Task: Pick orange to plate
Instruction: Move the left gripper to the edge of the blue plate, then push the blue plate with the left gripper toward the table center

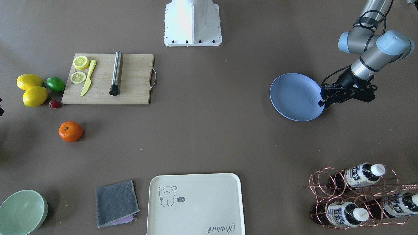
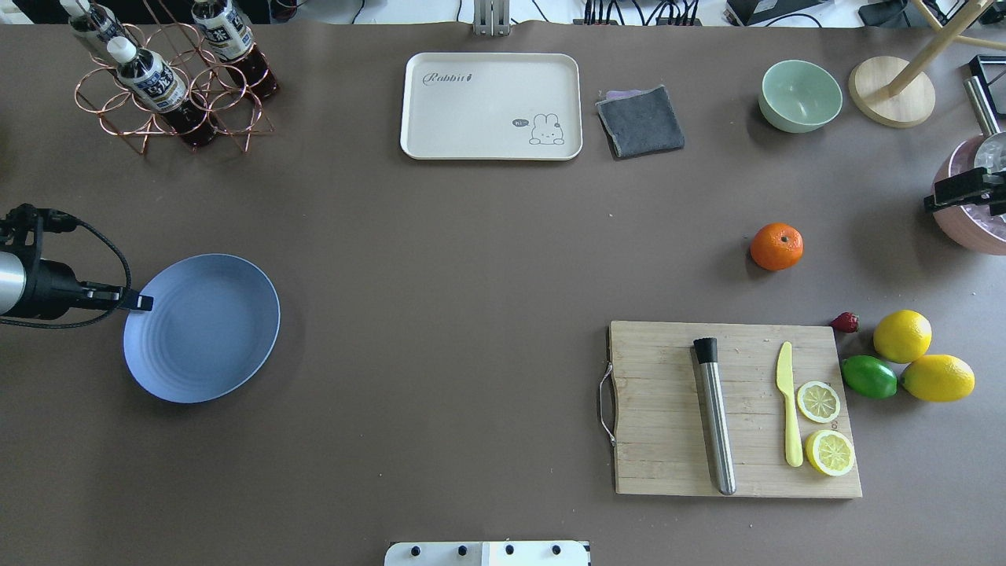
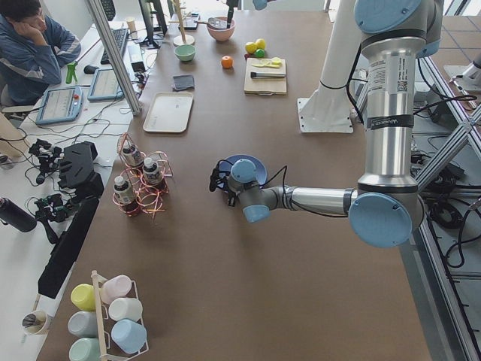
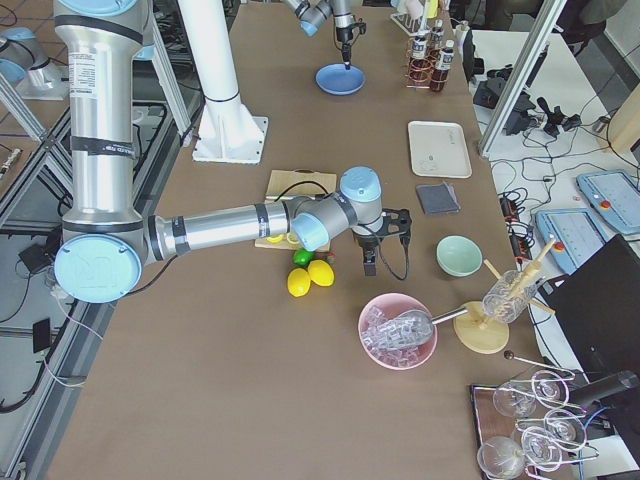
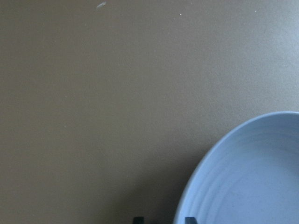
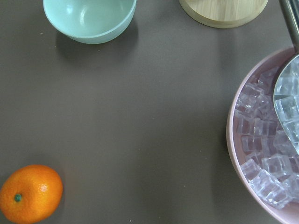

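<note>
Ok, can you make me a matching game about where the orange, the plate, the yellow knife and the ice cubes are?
Things:
1. orange
2. plate
3. yellow knife
4. ice cubes

Places:
A. on the cutting board
B. in the pink bowl
C. by the left gripper
D. alone on the bare table

Pairs: 1-D, 2-C, 3-A, 4-B

Has the orange (image 2: 776,246) on the bench's (image 2: 471,275) right half, beyond the cutting board (image 2: 668,409), before the bowl (image 2: 800,118); has the plate (image 2: 202,328) well apart at the left, tray (image 2: 491,106) behind, midway.
</note>
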Controlling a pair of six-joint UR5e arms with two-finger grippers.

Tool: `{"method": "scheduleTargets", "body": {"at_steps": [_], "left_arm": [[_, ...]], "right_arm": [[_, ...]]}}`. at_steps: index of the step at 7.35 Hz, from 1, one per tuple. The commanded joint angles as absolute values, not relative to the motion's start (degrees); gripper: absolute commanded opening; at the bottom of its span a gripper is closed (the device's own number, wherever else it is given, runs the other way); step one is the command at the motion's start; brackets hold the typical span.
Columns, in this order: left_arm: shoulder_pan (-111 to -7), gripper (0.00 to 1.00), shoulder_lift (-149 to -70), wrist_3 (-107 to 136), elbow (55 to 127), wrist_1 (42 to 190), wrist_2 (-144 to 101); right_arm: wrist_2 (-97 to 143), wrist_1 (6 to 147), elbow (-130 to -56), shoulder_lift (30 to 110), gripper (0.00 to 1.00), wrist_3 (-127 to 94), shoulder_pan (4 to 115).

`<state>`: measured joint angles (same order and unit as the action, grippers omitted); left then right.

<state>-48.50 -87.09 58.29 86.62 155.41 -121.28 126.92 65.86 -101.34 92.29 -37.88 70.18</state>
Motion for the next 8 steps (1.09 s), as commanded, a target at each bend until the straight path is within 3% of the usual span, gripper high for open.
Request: {"method": "scheduleTargets", "body": {"at_steps": [1,2,5,8], "left_arm": [[-48.43,0.13,-86.92,58.18,86.66,155.92,-121.38],[-48.51,0.0,-86.49,58.27,86.92,156.35,-121.46],[-53.31,0.0,-87.09,63.42,91.48,156.97,-132.75],[-50.39,0.0,-100.58,81.88,92.99,154.1,-129.41]], "right_arm": [[126.91,65.83,-101.34,92.29,1.0,-37.88,70.14],[126.91,65.83,-101.34,92.29,1.0,-37.88,70.14],[127.0,65.83,-101.43,92.29,1.0,-37.88,70.14],[127.0,65.83,-101.51,92.29,1.0,-37.88,70.05]]}}
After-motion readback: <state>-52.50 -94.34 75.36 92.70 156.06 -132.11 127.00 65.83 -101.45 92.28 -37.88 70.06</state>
